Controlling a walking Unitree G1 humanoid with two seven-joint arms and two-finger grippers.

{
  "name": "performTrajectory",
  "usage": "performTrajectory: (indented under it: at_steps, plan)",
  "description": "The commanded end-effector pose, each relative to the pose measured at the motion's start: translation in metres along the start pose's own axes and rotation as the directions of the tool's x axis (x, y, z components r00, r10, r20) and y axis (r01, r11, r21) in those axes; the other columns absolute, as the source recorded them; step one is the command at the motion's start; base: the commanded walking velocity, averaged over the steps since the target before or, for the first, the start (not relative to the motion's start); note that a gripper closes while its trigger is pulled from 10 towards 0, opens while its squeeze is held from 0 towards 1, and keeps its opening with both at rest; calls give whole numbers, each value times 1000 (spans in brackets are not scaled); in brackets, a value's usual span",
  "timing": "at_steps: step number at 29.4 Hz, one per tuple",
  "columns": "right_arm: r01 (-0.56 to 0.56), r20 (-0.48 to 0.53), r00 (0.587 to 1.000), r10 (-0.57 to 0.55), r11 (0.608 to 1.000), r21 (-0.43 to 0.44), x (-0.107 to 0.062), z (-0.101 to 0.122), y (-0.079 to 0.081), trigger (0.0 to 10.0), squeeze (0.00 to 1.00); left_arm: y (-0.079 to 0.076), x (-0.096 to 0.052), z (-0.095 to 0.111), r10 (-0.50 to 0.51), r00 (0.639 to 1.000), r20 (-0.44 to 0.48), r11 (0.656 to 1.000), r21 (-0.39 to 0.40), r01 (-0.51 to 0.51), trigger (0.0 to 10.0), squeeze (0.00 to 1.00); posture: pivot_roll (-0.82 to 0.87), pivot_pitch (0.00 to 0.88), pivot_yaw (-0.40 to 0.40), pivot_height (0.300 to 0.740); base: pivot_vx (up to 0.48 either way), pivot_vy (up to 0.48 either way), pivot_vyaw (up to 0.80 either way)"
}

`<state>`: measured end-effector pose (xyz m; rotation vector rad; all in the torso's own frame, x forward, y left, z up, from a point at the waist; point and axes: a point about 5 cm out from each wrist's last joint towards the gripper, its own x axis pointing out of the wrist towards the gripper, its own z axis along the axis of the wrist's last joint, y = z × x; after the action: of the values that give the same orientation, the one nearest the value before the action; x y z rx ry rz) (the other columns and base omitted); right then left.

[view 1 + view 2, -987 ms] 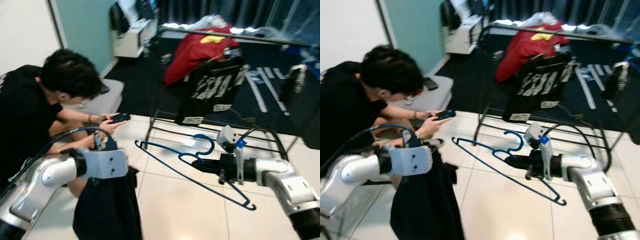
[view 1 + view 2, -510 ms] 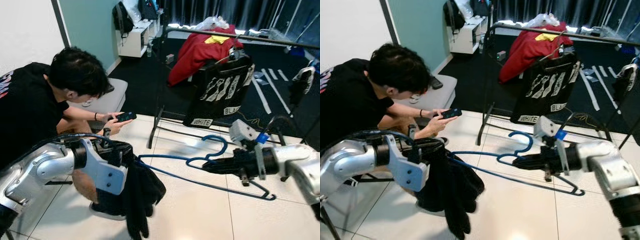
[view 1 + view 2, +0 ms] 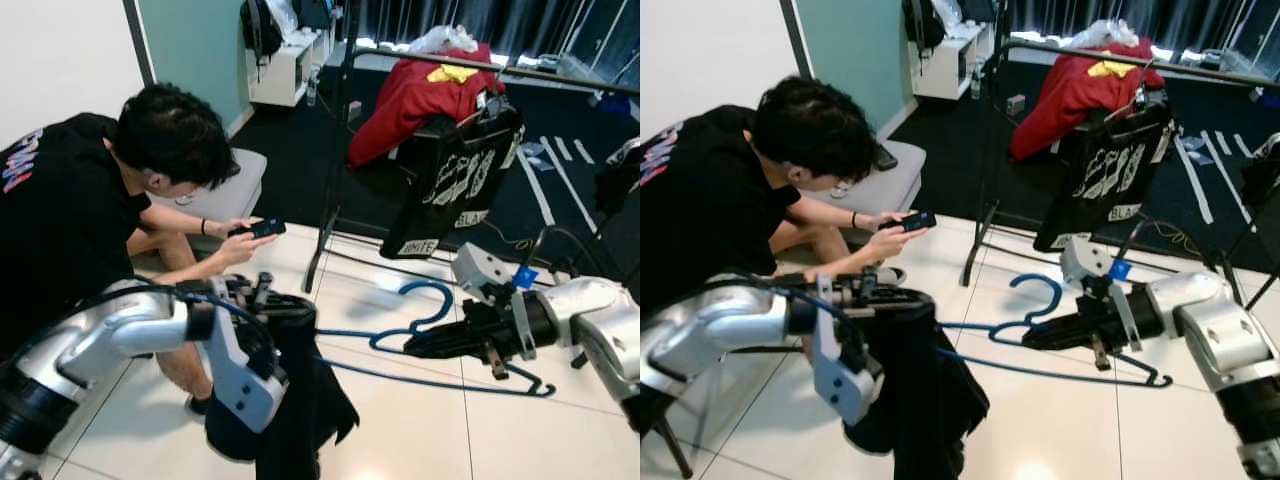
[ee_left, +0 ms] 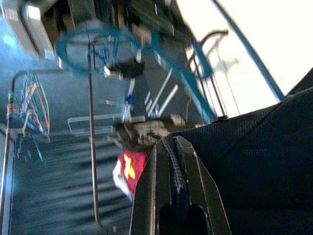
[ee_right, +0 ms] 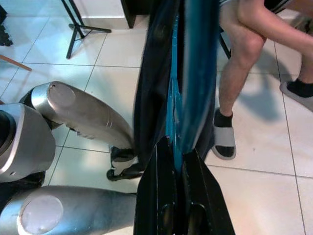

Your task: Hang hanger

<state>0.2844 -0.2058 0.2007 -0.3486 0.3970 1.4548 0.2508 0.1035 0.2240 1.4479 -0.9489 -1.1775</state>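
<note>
My right gripper (image 3: 412, 349) is shut on a blue wire hanger (image 3: 432, 301) just below its hook and holds it flat above the tiled floor. The hanger's far end reaches into a black garment (image 3: 303, 400) that hangs from my left gripper (image 3: 258, 296). In the left wrist view the left fingers (image 4: 146, 186) are shut on the garment's hem (image 4: 254, 156). In the right wrist view the hanger (image 5: 193, 73) runs straight out from my shut fingers (image 5: 161, 186). Behind stands the clothes rack (image 3: 337, 150).
A person (image 3: 90, 200) crouches at my left, looking at a phone (image 3: 263, 228), close to my left arm. A red garment (image 3: 420, 95) lies behind the rack and a black printed one (image 3: 455, 175) hangs on it. A white shelf (image 3: 280, 75) stands at the back.
The camera has shifted. My left arm has swung the black garment right, up to the hanger's far end. The right gripper still holds the hanger, now more level.
</note>
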Motion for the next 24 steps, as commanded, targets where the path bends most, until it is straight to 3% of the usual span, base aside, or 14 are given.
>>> performTrajectory:
  at_steps: [1,8,9,12,15,17,18,19,24]
  plan:
    - [-2,2,1000,2,1000,-16,6,1,-2,10000,0,12,6,7,48,997,54,998,32,-50,10000,0,-58,25,-17,740,0,0,0]
    - [49,105,993,-47,999,-8,34,6,-8,10000,0,8,24,24,83,986,147,995,-66,-74,10000,0,-51,26,-9,740,0,0,0]
    - [91,179,980,-91,996,11,51,8,-11,10000,0,1,31,27,92,982,166,991,-109,-74,10000,0,-50,27,-7,740,0,0,0]
    - [100,194,976,-101,995,16,54,9,-11,10000,0,0,32,28,92,981,168,991,-114,-74,10000,0,-50,27,-6,740,0,0,0]
    - [183,303,933,-195,981,69,65,16,-19,10000,0,-14,32,23,65,987,145,986,-161,-41,10000,0,-59,30,-1,740,0,0,0]
    - [201,321,922,-217,976,81,66,17,-21,10000,0,-16,32,23,56,988,141,985,-169,-32,10000,0,-59,30,-1,740,0,0,0]
    - [241,334,905,-262,965,104,66,17,-25,10000,0,-17,31,22,45,989,138,982,-186,-19,10000,67,-60,29,-2,740,0,0,0]
    - [280,342,888,-306,952,124,65,17,-29,10000,0,-18,30,23,35,990,137,978,-210,-6,10000,1000,-60,29,-1,740,0,0,0]
    - [327,353,864,-360,933,151,65,17,-34,10000,0,-18,29,23,22,991,130,969,-245,11,10000,1000,-60,28,-2,740,0,0,0]
